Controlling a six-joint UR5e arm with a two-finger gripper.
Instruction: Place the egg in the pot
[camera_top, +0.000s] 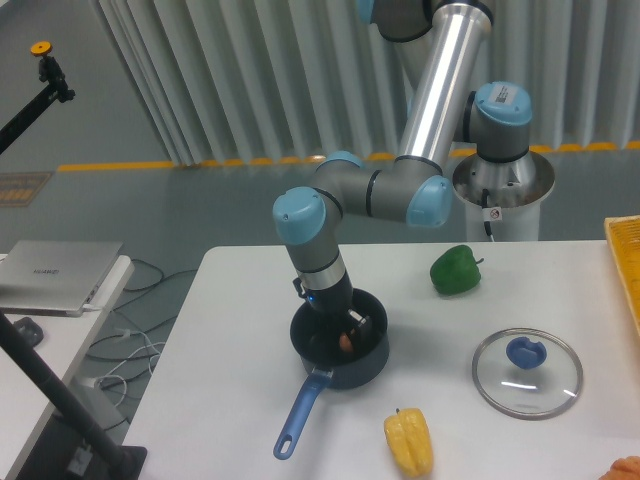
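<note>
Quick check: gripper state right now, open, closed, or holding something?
Gripper: down inside the pot by the egg; open or closed cannot be told.

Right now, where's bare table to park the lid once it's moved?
Free: the table's left strip beside the pot, and the middle patch between pot, green pepper and glass lid. Crowded: the front, around the pot handle and yellow pepper. The claw occupies the pot.
</note>
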